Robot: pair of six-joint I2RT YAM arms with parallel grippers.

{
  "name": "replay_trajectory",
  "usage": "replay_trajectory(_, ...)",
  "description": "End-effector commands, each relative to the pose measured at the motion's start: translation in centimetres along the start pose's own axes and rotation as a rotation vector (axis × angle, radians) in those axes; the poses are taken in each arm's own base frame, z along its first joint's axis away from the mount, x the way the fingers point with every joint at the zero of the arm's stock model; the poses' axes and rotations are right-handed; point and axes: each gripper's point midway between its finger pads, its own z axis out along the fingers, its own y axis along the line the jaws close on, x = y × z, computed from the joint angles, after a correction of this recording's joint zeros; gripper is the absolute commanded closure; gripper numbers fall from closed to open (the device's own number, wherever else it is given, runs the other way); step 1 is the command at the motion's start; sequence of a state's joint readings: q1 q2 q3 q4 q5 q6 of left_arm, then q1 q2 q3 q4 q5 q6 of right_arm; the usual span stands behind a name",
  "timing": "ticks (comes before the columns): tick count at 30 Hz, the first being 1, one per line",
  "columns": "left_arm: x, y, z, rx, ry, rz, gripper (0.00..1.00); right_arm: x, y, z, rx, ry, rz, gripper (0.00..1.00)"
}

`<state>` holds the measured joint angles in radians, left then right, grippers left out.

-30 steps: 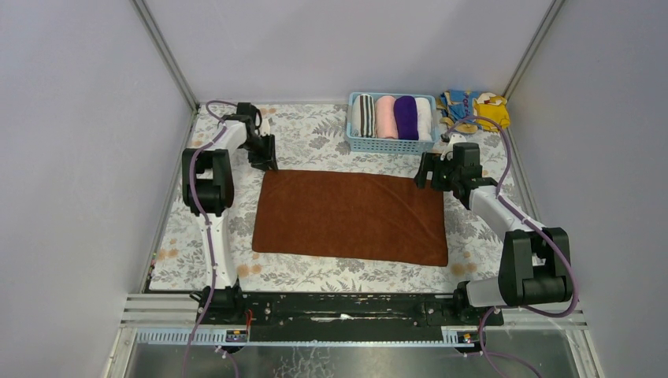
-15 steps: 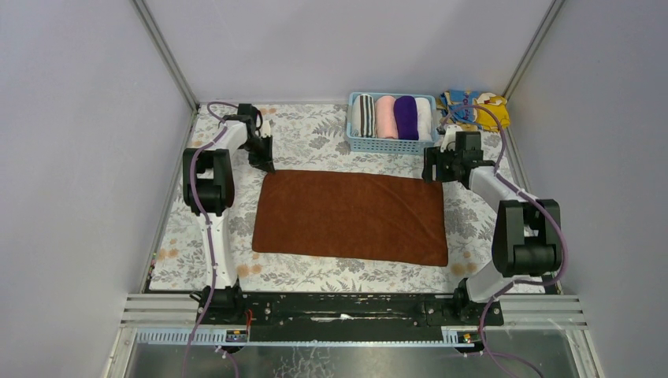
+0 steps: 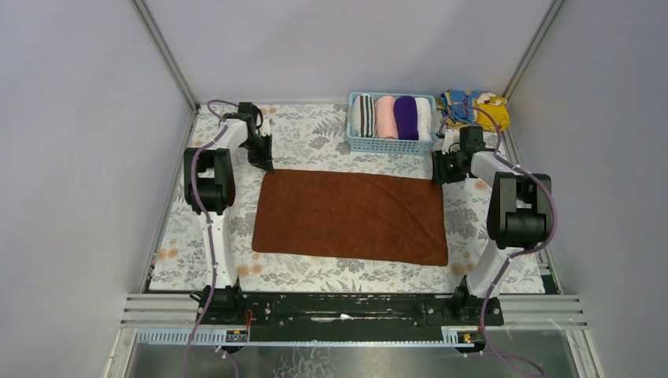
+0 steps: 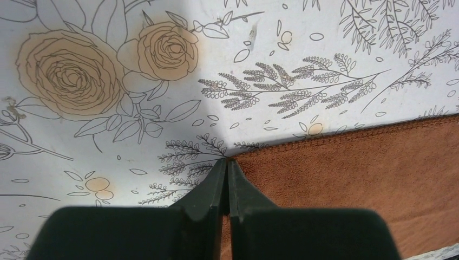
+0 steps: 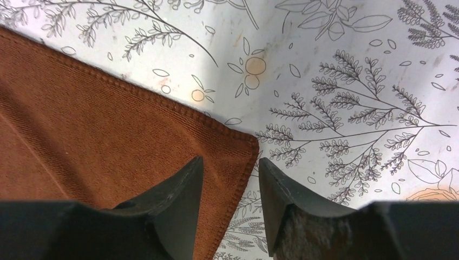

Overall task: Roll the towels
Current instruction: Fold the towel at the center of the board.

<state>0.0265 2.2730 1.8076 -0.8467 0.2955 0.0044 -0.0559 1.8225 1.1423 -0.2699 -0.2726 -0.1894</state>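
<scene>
**Both grippers set at the far corners of the flat towel**

The rust-brown towel (image 3: 350, 216) lies flat and unrolled across the middle of the table (image 3: 315, 134), its long sides parallel to the near edge. The left gripper (image 4: 227, 162) stands at the towel's far-left corner, fingers pressed together right at the corner tip; whether cloth is caught between them cannot be told. The right gripper (image 5: 230, 161) straddles the hem at the far-right corner, jaws partly spread, pinching nothing. Holding both far corners would probably let the arms turn that edge over evenly to start the roll. The purple towel (image 3: 406, 116) sits rolled in the blue basket (image 3: 390, 146) at the table's far edge.
</scene>
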Motion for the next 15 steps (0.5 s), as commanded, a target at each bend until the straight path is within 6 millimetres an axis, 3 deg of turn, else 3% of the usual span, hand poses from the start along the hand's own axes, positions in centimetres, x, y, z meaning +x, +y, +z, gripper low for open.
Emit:
replay_trajectory(1, -0.2, 1.0, 0.1, -0.039, 0.011, -0.006, 1.00, -0.3, -0.9, -0.5, 0.033, 0.017, -0.041, 0.50)
replay_trajectory(15, -0.2, 1.5, 0.0, -0.069, 0.011, -0.006, 1.00, 1.5, -1.2, 1.8, 0.055, 0.128, -0.055, 0.52)
